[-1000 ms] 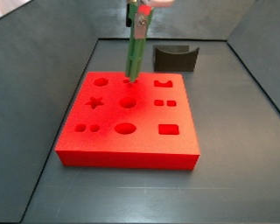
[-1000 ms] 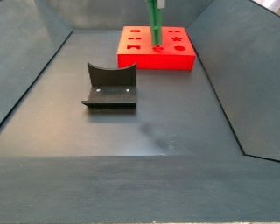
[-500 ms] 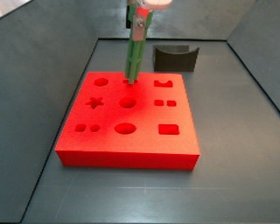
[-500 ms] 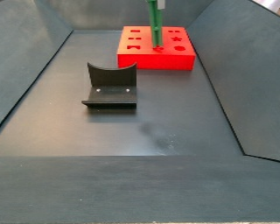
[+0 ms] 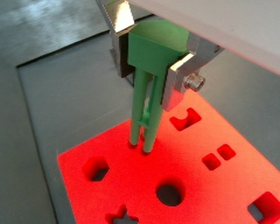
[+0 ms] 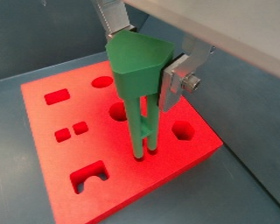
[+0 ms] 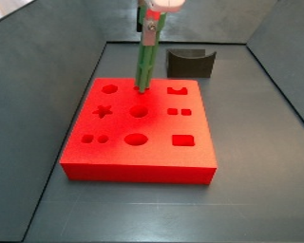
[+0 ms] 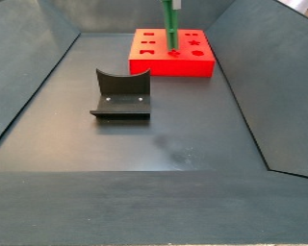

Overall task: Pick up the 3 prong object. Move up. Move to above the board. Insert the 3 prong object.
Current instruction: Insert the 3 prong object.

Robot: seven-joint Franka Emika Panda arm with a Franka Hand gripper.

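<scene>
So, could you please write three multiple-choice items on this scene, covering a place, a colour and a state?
1. Where are the peg's prong tips?
A. on the floor
B. at the board
C. in the holder

2. What colour is the board?
A. red
B. blue
C. yellow

3. What is the pincer doing?
A. hanging open
B. gripping the holder
C. gripping the peg

Answers: 1 B, both wrist views show the tips at the board's top; 2 A, it is red in every view; 3 C, the silver fingers clamp the peg's green head.

Dark grey U-shaped holder [image 8: 119, 93] (upright back, flat base), on the grey floor [image 8: 169, 144]
</scene>
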